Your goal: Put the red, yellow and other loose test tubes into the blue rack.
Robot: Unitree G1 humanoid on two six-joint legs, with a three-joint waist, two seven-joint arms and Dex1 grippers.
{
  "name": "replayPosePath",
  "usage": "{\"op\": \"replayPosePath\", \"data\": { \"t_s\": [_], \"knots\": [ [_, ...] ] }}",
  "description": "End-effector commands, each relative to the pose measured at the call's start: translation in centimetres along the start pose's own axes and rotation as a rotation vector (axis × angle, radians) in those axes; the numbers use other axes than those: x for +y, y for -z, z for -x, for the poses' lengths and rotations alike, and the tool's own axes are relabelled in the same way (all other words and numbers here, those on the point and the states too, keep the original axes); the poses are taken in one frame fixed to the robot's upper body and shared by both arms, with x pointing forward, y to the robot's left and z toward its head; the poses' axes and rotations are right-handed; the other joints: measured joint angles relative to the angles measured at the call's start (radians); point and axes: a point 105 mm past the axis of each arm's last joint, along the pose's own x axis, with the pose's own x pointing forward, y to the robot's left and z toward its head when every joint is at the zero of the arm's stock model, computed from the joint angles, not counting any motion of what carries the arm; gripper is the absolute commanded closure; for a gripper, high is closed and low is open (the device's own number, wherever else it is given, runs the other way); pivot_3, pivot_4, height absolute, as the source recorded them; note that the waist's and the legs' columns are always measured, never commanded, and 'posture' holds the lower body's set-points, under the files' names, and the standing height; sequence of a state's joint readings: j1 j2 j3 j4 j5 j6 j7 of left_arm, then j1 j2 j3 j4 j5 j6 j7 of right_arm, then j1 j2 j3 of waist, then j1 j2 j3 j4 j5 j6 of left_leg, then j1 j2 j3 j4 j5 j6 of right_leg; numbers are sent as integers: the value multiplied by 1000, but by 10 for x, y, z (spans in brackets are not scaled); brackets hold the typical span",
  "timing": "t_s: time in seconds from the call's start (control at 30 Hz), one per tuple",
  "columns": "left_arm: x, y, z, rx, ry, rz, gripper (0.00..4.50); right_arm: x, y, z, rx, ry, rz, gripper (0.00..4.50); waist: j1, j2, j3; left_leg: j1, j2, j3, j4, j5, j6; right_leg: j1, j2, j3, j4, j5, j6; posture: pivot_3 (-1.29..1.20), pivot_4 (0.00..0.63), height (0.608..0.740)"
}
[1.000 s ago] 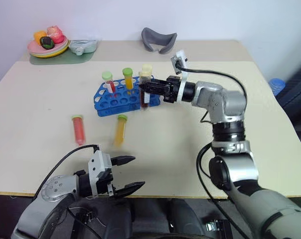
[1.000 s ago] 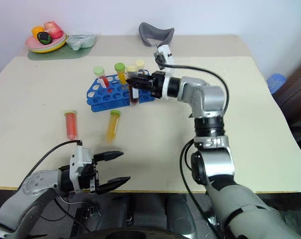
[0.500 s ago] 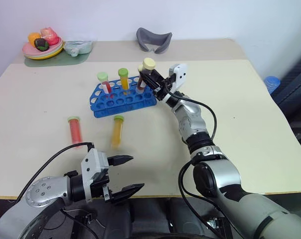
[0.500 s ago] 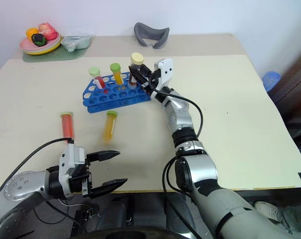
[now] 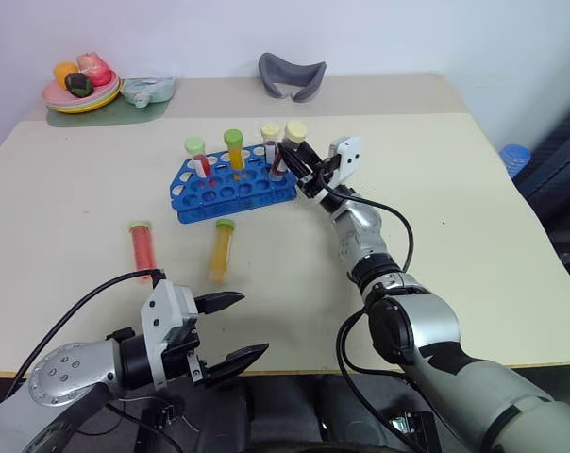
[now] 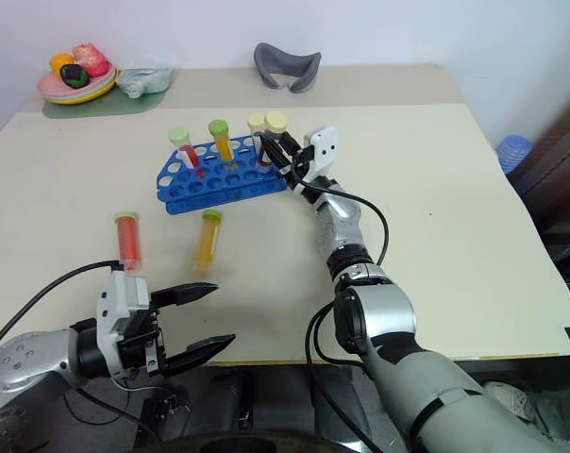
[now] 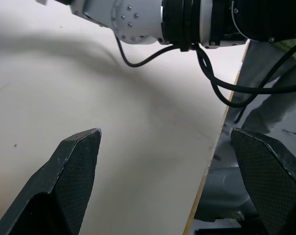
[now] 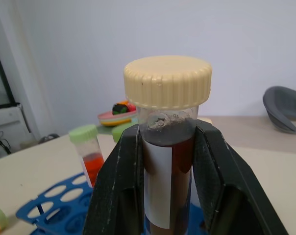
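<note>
Before me a pale cream rectangular tabletop (image 5: 474, 236) meets a plain white wall (image 5: 379, 33); beyond its right edge, perhaps dark flooring.

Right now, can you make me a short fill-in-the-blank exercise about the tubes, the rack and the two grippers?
1. The right gripper holds a brown tube with a ____ cap.
2. The left gripper has its jaws ____.
3. ____ loose tubes lie on the table in front of the rack.

Missing words: cream; open; two
</note>
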State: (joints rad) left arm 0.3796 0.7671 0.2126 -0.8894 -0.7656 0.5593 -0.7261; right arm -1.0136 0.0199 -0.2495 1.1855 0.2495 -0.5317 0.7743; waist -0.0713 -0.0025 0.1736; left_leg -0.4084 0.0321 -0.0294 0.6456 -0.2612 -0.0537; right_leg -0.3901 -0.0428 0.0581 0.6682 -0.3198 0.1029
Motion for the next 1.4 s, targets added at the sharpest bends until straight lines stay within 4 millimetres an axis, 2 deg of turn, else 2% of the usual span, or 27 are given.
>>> {"op": "replayPosePath", "data": {
  "t_s": [0.03, 0.27, 0.37, 0.47, 0.6, 0.87, 1.17, 1.4],
  "knots": [
    [0, -13, 1, -85, -40, -34, 166, 1, -3, -1, -5, -17, 48, 3724, 0, 0, 0, 0, 0, 0, 0, 0, 0, 0, 0, 0, 0, 0, 0, 0, 150, 740],
    [41, -21, 7, -204, -300, -55, 166, 1, 9, 4, 54, -19, 41, 3724, 1, 0, 0, 1, 0, 0, 0, 0, 0, 1, 0, 0, 0, 0, 0, 0, 150, 740],
    [72, -22, 9, -222, -416, -62, 166, 0, 10, 5, 63, -15, 43, 3724, 3, 0, 0, 1, 0, 0, 1, 0, 0, 2, 0, 0, 0, 0, 0, 0, 150, 740],
    [83, -20, 10, -224, -463, -72, 166, -1, 11, 5, 71, -9, 45, 3724, -1, -1, -1, 1, 0, 0, 1, 0, 0, 2, 0, 0, 0, 0, 0, 0, 150, 740],
    [86, -17, 12, -253, -507, -74, 166, -5, 12, 5, 92, 8, 55, 3724, 1, -1, -1, 1, 0, 0, 1, 0, -1, 1, 0, 1, 0, 0, 0, 0, 150, 740],
    [79, -8, 14, -247, -499, -95, 166, -8, 15, 6, 129, 15, 72, 3724, 2, -1, -1, 1, 0, 1, 1, 1, -1, 1, -1, 1, 0, 0, 0, 0, 150, 740],
    [77, 1, 16, -237, -494, -101, 166, -2, 24, 5, 245, -79, 180, 3724, 2, -1, -1, 1, 0, 1, 1, 1, -1, 1, -1, 1, 0, 0, 0, 0, 150, 740],
    [78, 4, 11, -244, -482, -100, 166, -1, 24, 3, 272, -100, 167, 3724, 2, -1, -1, 1, 0, 1, 1, 1, -1, 1, -1, 1, 0, 0, 0, 0, 150, 740]
  ]
}}
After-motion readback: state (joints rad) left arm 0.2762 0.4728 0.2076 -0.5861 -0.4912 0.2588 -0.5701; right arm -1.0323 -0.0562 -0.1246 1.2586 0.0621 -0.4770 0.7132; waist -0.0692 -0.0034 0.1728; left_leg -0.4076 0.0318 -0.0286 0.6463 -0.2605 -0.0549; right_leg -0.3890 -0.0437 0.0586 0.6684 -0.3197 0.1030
